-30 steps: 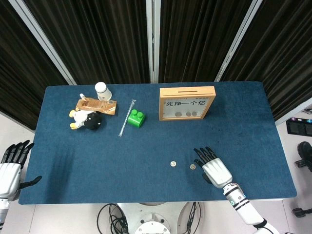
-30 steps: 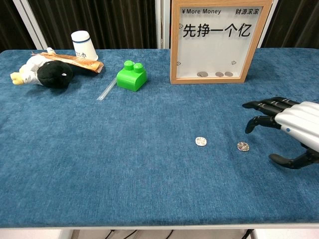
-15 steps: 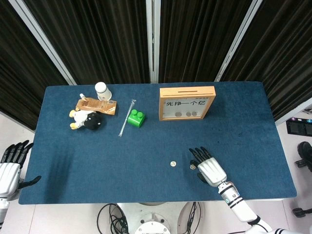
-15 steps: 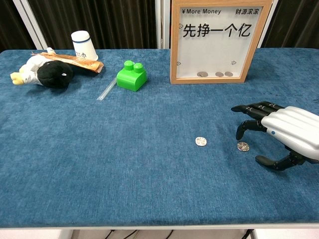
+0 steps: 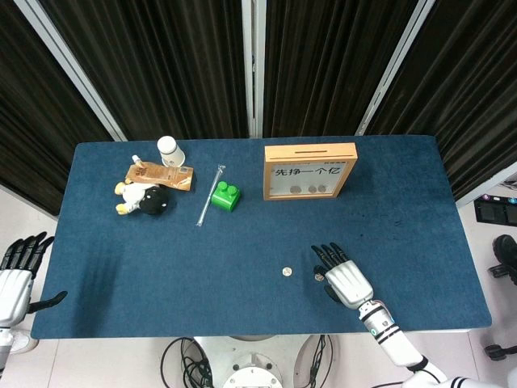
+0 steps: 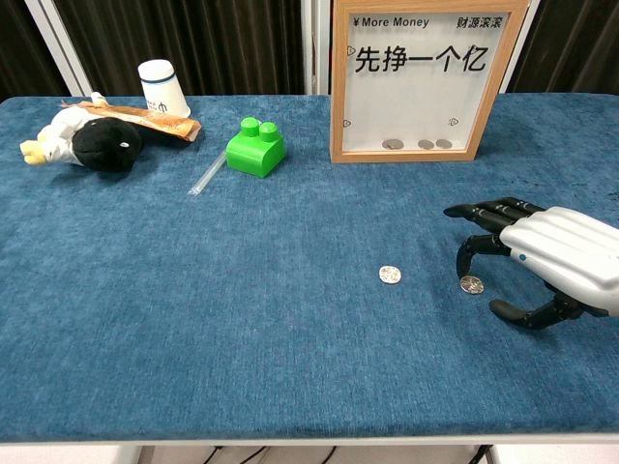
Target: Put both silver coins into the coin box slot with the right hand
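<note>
Two silver coins lie flat on the blue table, one (image 6: 390, 275) (image 5: 285, 272) to the left and one (image 6: 471, 284) (image 5: 318, 276) directly under my right hand's fingertips. My right hand (image 6: 542, 259) (image 5: 343, 276) hovers over that right coin, fingers spread and curved down, thumb below, holding nothing. The wooden-framed coin box (image 6: 418, 79) (image 5: 309, 170) stands upright at the back, slot in its top edge, with three coins visible inside. My left hand (image 5: 16, 279) hangs open off the table's left edge, seen only in the head view.
A green toy brick (image 6: 256, 146), a clear straw (image 6: 208, 173), a white cup (image 6: 162, 88), a brown packet (image 6: 135, 117) and a plush penguin (image 6: 82, 138) lie at the back left.
My right hand slid left toward the right coin and lowered; its fingertips now curl down just over that coin. Both coins stayed put.
</note>
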Controlling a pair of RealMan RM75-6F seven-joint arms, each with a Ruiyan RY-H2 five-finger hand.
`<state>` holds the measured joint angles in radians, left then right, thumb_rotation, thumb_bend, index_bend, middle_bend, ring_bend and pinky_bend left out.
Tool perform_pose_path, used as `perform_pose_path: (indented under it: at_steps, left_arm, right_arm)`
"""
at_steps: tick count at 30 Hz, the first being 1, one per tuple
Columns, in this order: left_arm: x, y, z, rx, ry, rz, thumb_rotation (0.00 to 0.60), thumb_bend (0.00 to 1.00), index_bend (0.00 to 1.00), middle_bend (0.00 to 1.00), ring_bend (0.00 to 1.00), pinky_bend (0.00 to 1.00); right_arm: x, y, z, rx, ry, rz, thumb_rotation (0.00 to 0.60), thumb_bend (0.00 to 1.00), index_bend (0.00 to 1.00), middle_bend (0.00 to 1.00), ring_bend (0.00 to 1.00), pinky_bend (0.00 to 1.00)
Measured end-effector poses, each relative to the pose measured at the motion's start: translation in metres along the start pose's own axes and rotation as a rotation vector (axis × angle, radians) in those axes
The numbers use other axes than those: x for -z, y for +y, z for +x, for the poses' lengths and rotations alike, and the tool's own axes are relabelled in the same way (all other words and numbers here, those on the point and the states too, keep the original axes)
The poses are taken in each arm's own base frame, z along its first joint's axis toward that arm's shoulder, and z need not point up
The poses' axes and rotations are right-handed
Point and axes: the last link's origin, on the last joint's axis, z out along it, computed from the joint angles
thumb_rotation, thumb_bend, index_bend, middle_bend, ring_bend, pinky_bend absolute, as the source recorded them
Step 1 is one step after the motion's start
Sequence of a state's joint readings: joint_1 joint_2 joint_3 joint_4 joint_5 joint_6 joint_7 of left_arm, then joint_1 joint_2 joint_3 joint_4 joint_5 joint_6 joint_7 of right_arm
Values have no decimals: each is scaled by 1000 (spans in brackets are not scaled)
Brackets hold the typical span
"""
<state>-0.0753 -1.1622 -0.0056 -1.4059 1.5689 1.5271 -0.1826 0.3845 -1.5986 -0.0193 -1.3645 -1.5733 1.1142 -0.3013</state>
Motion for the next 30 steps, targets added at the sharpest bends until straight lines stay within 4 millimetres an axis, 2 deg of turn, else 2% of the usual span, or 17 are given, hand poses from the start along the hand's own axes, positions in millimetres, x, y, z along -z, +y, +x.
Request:
perform_pose_path:
  at_steps: [30]
  left_arm:
    - [0,-5,-2,6,-6,10,600,84,64,11,0,0]
  right_arm:
    - [-5,-2,-3,-4,0,-6,600,349,435,0,0,0]
